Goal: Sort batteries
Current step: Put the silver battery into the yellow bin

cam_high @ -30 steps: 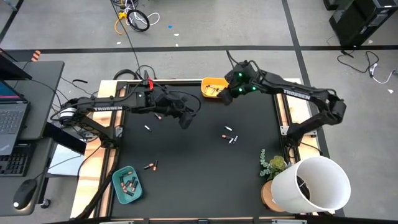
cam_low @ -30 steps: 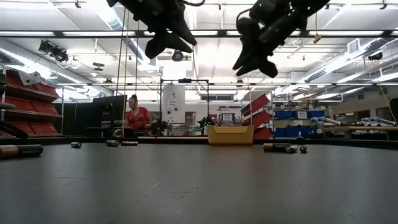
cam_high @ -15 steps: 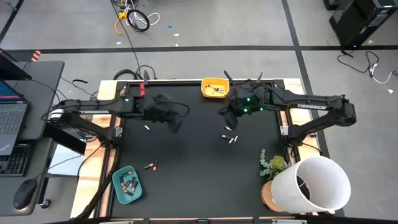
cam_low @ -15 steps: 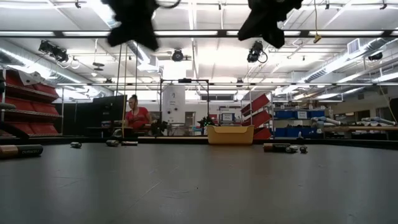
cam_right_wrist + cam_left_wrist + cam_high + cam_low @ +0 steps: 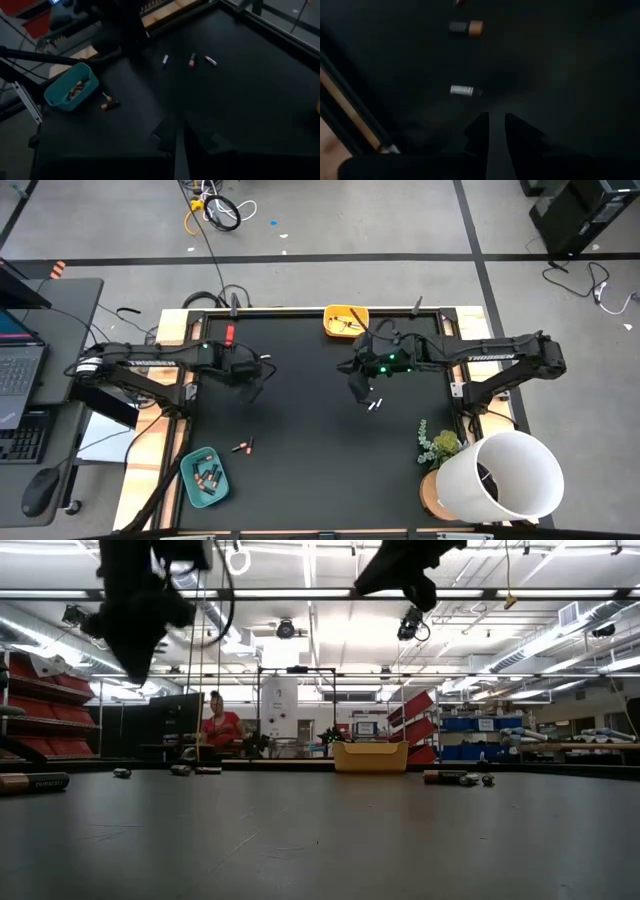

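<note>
Small batteries lie loose on the black table. A silvery one rests just near-right of my right gripper. A copper-and-black pair lies toward the near left. My left gripper hovers at the left. In its wrist view a silvery battery and a copper-and-black one lie ahead of the gripper. The right wrist view shows three batteries in a row. Both grippers look shut and hold nothing, and both hang above the table in the low view.
A teal tray with several batteries sits at the near left corner. A yellow tray stands at the far edge. A white bucket and a small plant are at the near right. A person is far behind the table.
My right gripper has left the yellow tray and swung toward the near edge, over the batteries in the table's middle. My left gripper has travelled toward the left edge, and now stands over the batteries there. No battery has moved.
</note>
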Controlling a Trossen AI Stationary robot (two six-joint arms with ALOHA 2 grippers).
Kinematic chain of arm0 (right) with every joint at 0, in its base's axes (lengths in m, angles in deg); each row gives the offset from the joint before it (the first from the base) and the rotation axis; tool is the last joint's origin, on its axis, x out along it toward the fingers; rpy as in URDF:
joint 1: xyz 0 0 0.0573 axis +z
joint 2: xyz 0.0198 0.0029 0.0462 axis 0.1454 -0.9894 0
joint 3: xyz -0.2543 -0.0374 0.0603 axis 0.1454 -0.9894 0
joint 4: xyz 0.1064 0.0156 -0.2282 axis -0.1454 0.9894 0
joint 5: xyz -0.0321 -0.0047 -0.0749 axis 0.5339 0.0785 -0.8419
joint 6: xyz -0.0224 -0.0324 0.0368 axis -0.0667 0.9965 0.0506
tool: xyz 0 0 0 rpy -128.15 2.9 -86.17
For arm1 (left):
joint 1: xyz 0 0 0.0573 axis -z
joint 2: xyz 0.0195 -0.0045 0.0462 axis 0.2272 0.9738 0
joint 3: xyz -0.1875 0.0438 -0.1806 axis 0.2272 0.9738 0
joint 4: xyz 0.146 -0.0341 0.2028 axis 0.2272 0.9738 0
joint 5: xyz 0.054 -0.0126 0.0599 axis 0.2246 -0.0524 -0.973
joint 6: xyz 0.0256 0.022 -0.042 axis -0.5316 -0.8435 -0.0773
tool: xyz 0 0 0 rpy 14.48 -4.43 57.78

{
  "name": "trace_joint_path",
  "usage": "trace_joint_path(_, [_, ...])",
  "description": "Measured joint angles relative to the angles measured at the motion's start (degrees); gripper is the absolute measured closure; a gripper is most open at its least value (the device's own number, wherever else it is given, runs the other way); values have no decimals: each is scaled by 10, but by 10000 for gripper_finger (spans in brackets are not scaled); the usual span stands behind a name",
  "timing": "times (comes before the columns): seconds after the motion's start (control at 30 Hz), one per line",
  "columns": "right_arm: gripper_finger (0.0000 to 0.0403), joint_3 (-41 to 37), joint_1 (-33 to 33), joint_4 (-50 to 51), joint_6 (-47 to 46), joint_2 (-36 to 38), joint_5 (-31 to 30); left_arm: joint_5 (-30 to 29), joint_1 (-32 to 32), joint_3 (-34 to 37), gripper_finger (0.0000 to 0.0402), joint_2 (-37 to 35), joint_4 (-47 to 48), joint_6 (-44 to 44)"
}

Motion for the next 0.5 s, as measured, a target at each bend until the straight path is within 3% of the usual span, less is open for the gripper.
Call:
trace_joint_path(0.17, [380,0,14,-13,-11,-14,-7,44,-14,81,325,0,-41,5])
trace_joint_path(0.33, [383,0,20,2,-6,-18,-7,60,-32,111,325,0,-56,-14])
trace_joint_path(0.5, [381,0,17,2,-3,-19,-7,90,-94,135,325,0,-79,-42])
